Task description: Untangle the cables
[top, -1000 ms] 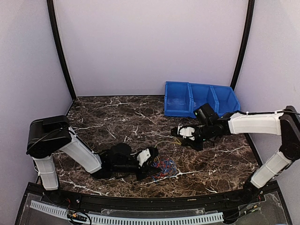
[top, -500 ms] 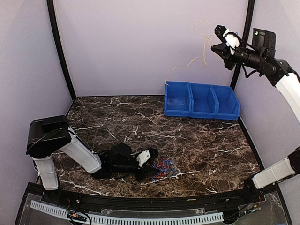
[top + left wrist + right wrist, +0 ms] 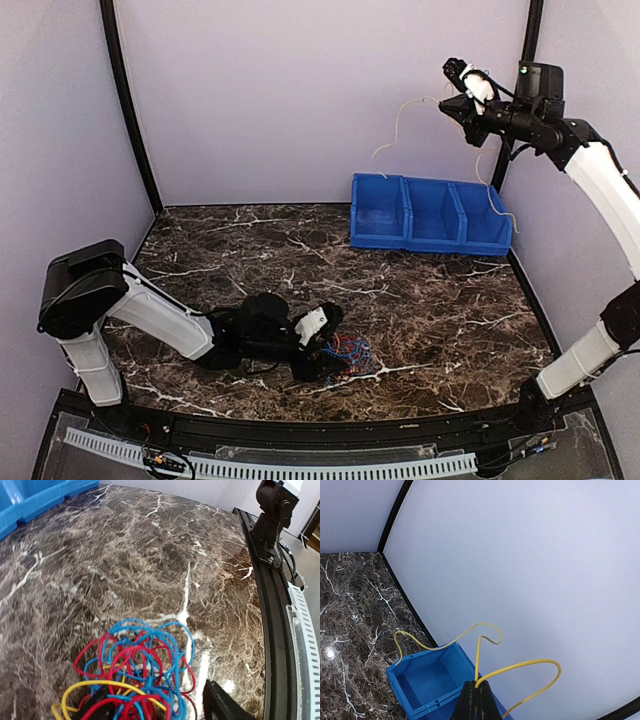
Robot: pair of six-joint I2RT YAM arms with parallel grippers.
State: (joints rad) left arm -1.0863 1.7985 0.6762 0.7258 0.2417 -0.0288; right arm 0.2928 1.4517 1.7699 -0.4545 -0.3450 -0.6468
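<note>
The cables (image 3: 347, 353) lie as a small tangle of red, blue and yellow loops (image 3: 137, 665) on the marble table, near its front edge. My left gripper (image 3: 322, 345) rests low at the tangle's left side and is open (image 3: 160, 707). One black finger (image 3: 220, 706) stands clear of the loops; the other (image 3: 97, 705) lies under them. High at the back right, my right gripper (image 3: 462, 102) is shut on a single yellow cable (image 3: 398, 118). That cable (image 3: 520, 666) arcs away from the pinched tips (image 3: 477, 686) on both sides, and its ends hang above the blue bins.
Three joined blue bins (image 3: 430, 215) stand at the table's back right; one of them (image 3: 422, 682) shows below the right gripper. A black rail (image 3: 272, 610) with the right arm's base runs along the table's front edge. Black corner posts (image 3: 125, 100) frame the walls.
The right arm went from table height to high above the bins with the yellow cable, then moved slightly left. The left gripper's jaws have spread, and its arm has shifted beside the tangle.
</note>
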